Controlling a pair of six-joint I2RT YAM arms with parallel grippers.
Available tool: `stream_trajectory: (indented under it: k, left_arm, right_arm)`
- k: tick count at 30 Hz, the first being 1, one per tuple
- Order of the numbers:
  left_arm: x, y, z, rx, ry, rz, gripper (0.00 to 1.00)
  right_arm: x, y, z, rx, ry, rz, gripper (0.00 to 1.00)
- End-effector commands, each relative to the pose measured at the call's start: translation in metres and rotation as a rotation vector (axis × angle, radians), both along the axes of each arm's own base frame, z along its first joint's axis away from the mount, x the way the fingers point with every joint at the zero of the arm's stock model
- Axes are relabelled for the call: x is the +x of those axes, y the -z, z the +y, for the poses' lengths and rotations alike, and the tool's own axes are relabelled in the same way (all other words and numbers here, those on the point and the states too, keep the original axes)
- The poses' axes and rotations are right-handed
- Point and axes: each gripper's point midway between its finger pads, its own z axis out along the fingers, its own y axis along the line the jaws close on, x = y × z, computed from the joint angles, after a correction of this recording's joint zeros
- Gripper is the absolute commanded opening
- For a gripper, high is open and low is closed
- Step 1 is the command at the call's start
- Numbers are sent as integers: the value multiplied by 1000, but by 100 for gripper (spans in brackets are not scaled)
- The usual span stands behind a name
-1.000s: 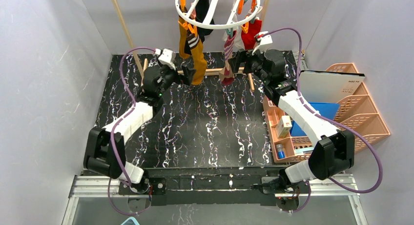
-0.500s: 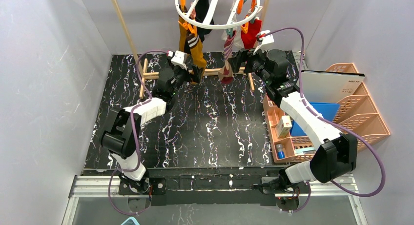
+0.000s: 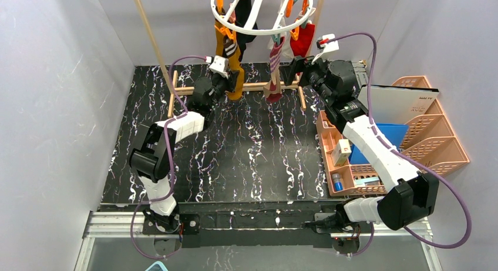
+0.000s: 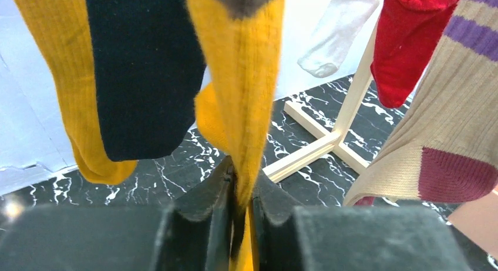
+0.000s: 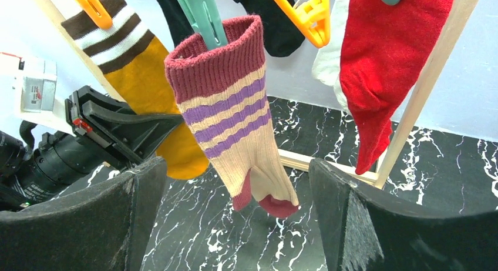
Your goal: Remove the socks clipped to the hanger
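The white ring hanger (image 3: pixel 261 32) hangs at the top with orange and teal clothespins holding the socks. My left gripper (image 4: pixel 242 177) is shut on the lower part of a mustard-orange sock (image 4: pixel 241 77), which is still clipped above; from the top view the gripper (image 3: pixel 231 83) sits at its left side. A black sock (image 4: pixel 147 77) and another mustard sock (image 4: pixel 64 77) hang to its left. My right gripper (image 5: pixel 235 168) stands open to the right of the maroon-and-purple striped sock (image 5: pixel 235 130), not touching it. A red sock (image 5: pixel 382 65) and a white sock (image 4: pixel 332 36) hang beyond.
A light wooden pole frame (image 3: pixel 150 36) stands behind, its base bars (image 3: pixel 258 86) on the black marbled table. At the right are a peach basket (image 3: pixel 325 143) of small items and a pink file rack (image 3: pixel 434 124). Grey walls close in both sides.
My left gripper has swung right to the mustard sock and shut on it. The right gripper has edged slightly right and stays open by the striped sock.
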Motion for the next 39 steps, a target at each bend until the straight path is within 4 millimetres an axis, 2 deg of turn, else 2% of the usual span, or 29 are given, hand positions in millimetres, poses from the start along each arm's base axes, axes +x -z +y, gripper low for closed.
stream_trajectory:
  k: [1, 2, 7, 12, 19, 23, 30, 39]
  left_arm:
    - [1, -23, -9, -16, 39, -69, 2]
    - [1, -22, -10, -14, 40, -68, 0]
    - [-5, -18, -4, 15, 24, -62, 0]
    - [-9, -17, -1, 38, 7, -53, 0]
    - [-20, -11, -2, 87, -27, -54, 0]
    - [-23, -9, -3, 149, -81, -56, 0]
    - [-36, -11, 0, 181, -158, -63, 0]
    - [-54, -14, -3, 216, -172, -81, 0]
  right_arm:
    - [-4, -24, -2, 13, 4, -57, 99]
    - [-5, -25, -1, 15, -5, -60, 99]
    - [-20, -34, 16, 28, -95, -102, 98]
    - [-40, -42, 51, 26, -190, -156, 97]
    - [-51, -47, 92, 41, -274, -171, 97]
    - [-45, -51, 114, 31, -236, -175, 96]
    - [-11, -62, 114, 59, -22, -160, 91]
    - [11, -86, 120, 107, 62, -203, 79]
